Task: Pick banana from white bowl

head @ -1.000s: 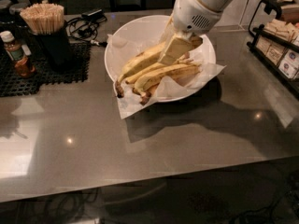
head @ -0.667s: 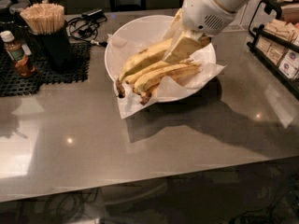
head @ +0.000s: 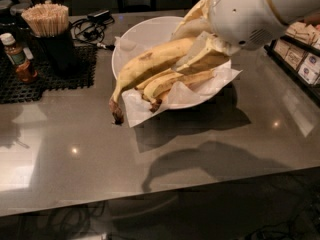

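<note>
The gripper (head: 186, 46) hangs over the right half of the white bowl (head: 131, 43), and it looks clamped on the blossom end of the banana (head: 150, 64), one cream finger above that end and one below.

From the gripper, the banana runs away down and to the left in the camera view. Its long axis is tilted, with the held end high and the dark stem tip low. The stem tip hangs out past the bowl's near-left rim, well above the tabletop (head: 210, 154), so only part of the fruit is over the bowl.

It is the thickest and longest fruit here, yellow with brown blotches along the skin. Below the gripper, the two slimmer bananas (head: 172, 81) lie on the crinkled paper (head: 145, 109), close under the held one. I judge that a straight lift along the arm's line would clear the rim.
</note>
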Robot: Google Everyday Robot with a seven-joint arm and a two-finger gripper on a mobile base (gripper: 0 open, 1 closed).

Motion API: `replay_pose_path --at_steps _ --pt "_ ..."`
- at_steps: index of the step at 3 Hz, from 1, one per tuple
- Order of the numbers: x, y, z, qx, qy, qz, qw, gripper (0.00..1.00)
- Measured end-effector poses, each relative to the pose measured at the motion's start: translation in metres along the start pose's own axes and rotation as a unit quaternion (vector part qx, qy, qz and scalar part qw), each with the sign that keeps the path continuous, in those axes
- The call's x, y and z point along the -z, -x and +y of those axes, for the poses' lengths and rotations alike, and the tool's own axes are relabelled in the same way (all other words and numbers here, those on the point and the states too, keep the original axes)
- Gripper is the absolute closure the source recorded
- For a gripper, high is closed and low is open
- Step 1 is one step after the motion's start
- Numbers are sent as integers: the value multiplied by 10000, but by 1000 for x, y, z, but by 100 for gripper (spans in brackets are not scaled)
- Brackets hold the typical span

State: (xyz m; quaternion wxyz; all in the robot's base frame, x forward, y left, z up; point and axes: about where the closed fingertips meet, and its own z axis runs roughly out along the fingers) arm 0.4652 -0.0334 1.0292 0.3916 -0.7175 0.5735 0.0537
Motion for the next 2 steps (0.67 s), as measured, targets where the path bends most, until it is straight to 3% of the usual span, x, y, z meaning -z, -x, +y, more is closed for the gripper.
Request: replay_pose_path --at_steps 1,2 --pt "5 5 2 195 -32 -50 9998 100" --pt "5 5 2 193 -32 -49 9998 100"
